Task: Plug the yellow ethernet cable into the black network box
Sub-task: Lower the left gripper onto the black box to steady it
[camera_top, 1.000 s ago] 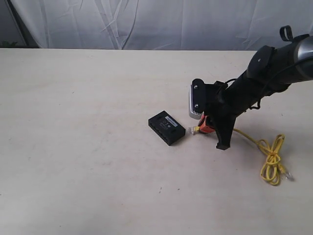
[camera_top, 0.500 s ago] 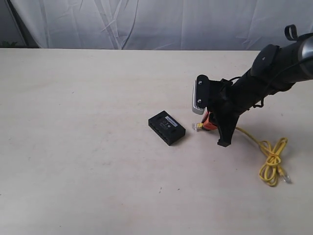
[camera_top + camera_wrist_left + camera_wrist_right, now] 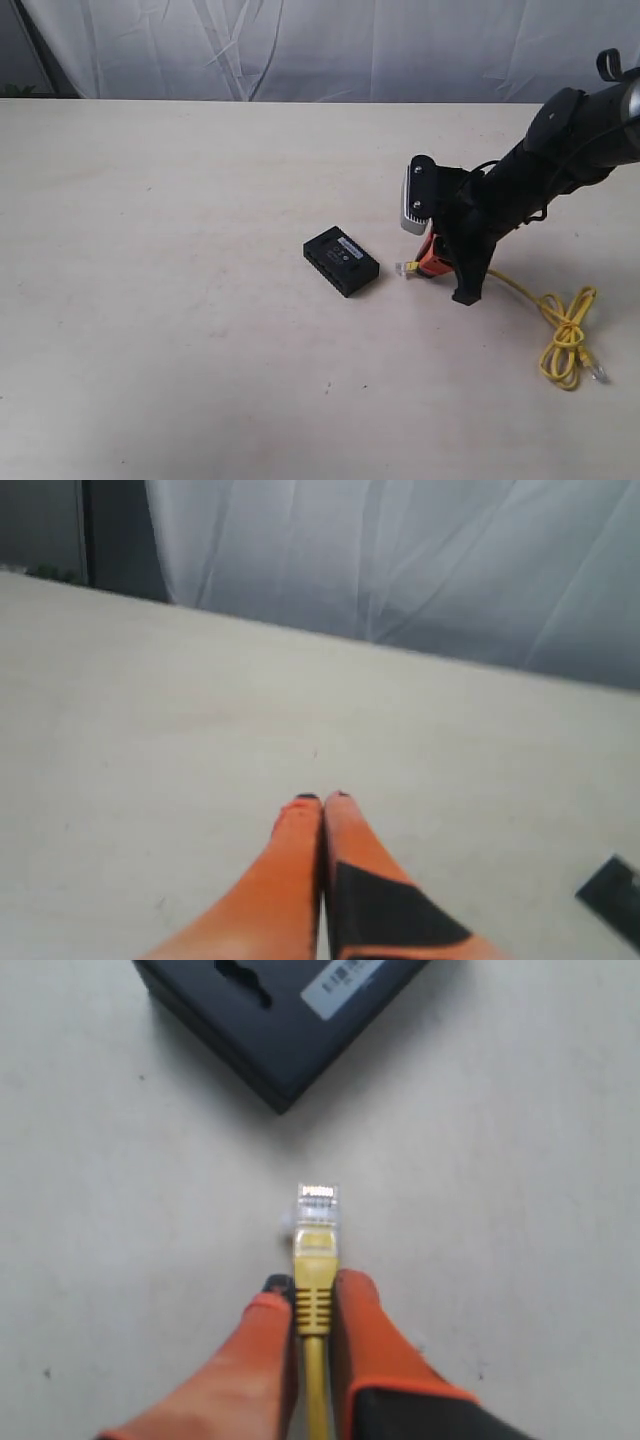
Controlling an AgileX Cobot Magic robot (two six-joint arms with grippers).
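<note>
The black network box (image 3: 341, 260) lies flat near the table's middle; the right wrist view shows its corner and white label (image 3: 280, 1015). My right gripper (image 3: 422, 266) (image 3: 312, 1285) is shut on the yellow ethernet cable (image 3: 314, 1290) just behind its clear plug (image 3: 316, 1205). The plug (image 3: 404, 269) points at the box, with a small gap between them. The cable trails right to a knotted loop (image 3: 568, 340) with the second plug at its end. My left gripper (image 3: 322, 798) is shut with nothing in it, over bare table; a dark corner of the box (image 3: 615, 892) shows at that view's edge.
A white curtain (image 3: 320, 45) hangs behind the table's far edge. The right arm (image 3: 540, 170) reaches in from the right above the cable. Bare beige tabletop (image 3: 150, 250) lies to the left of the box.
My right gripper has pulled back to the right with the plug, widening the gap to the box. The knotted loop slid right along the table.
</note>
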